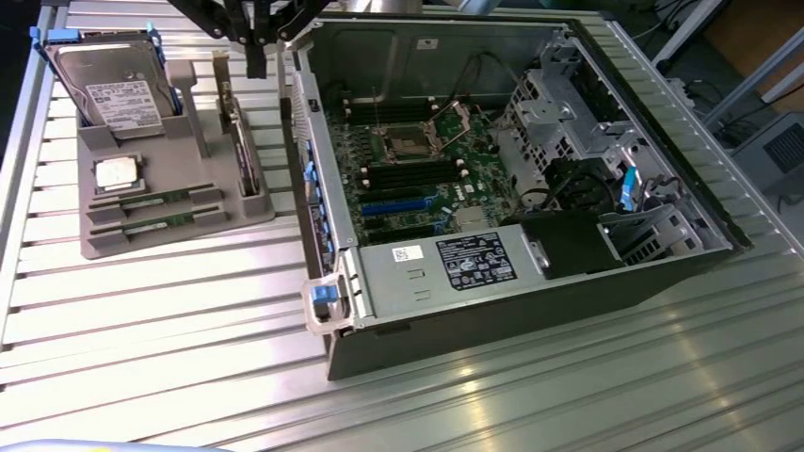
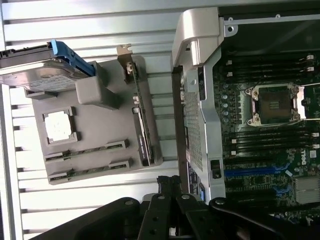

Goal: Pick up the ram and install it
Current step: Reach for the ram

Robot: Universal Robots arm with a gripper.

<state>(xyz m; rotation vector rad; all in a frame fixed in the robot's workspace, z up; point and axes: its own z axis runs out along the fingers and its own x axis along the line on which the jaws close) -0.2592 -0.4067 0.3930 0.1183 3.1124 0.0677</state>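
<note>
Two green ram sticks lie side by side in slots of the grey tray (image 1: 120, 247), one ram stick (image 1: 157, 200) farther back and the other ram stick (image 1: 161, 223) nearer the tray's front. In the wrist view both show as the ram stick (image 2: 85, 151) and its twin (image 2: 90, 169). My gripper (image 1: 258, 66) hangs high over the tray's far end, beside the wall of the open computer case (image 1: 503, 311), well apart from both sticks. The black fingertips (image 2: 163, 184) are pressed together with nothing between them. The motherboard's black memory slots (image 1: 392, 175) lie beside the processor socket (image 1: 409, 143).
The tray also holds a silver hard drive (image 1: 113, 89) with a blue bracket, a square silver processor (image 1: 117, 174) and an upright expansion card (image 1: 241, 141). The case's side wall (image 2: 197, 125) rises between the tray and the motherboard (image 2: 270, 150). Everything rests on a ribbed metal table (image 1: 164, 320).
</note>
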